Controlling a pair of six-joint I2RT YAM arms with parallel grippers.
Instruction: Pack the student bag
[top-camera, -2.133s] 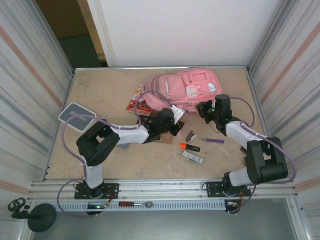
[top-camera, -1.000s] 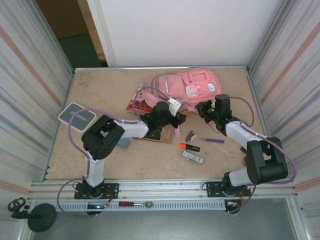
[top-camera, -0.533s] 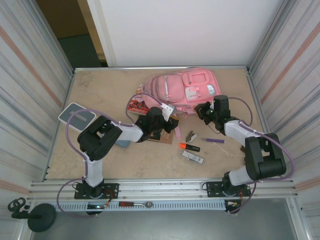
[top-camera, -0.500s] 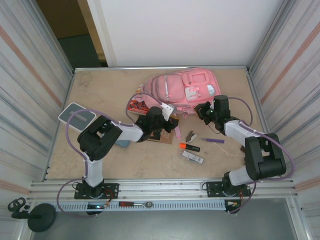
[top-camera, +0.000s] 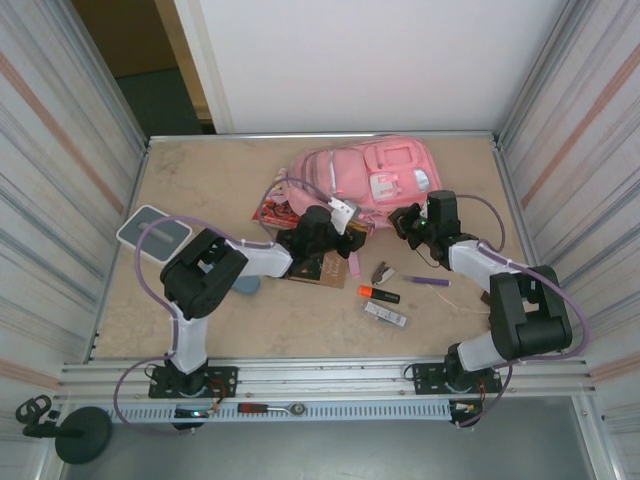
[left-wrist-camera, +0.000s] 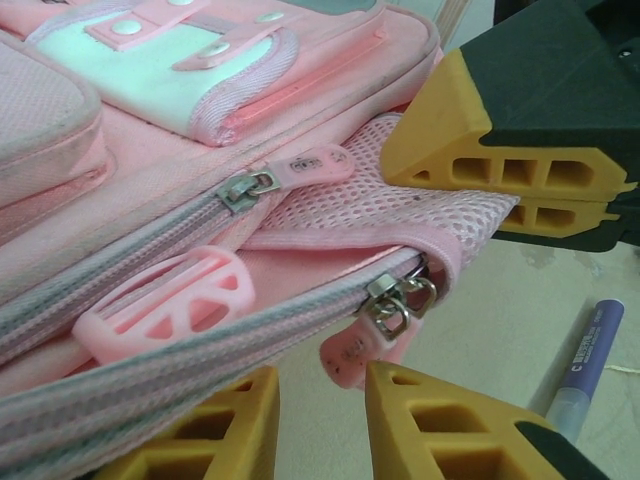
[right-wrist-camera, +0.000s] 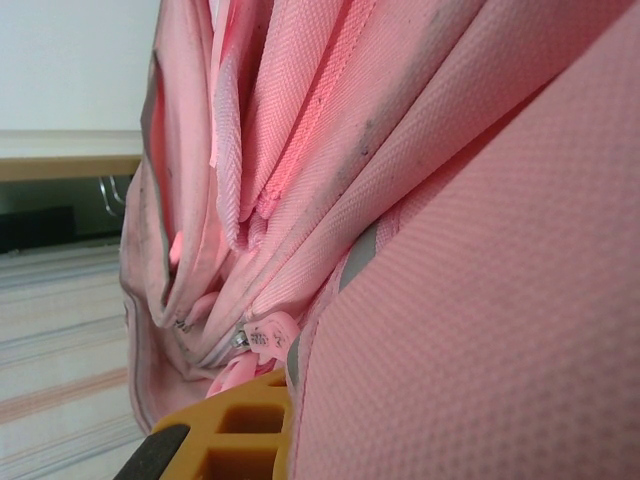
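left pincer (left-wrist-camera: 320, 405) part open, zipper pull (left-wrist-camera: 352, 358) above gap | right pincer (left-wrist-camera: 505, 197) clamped on student bag (top-camera: 372, 172) mesh

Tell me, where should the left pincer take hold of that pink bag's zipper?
By the small pink tab dangling from the metal slider at the student bag's corner. It hangs free of the fabric, straight ahead of the left pincer's gap, so approaching from the table side seems best.
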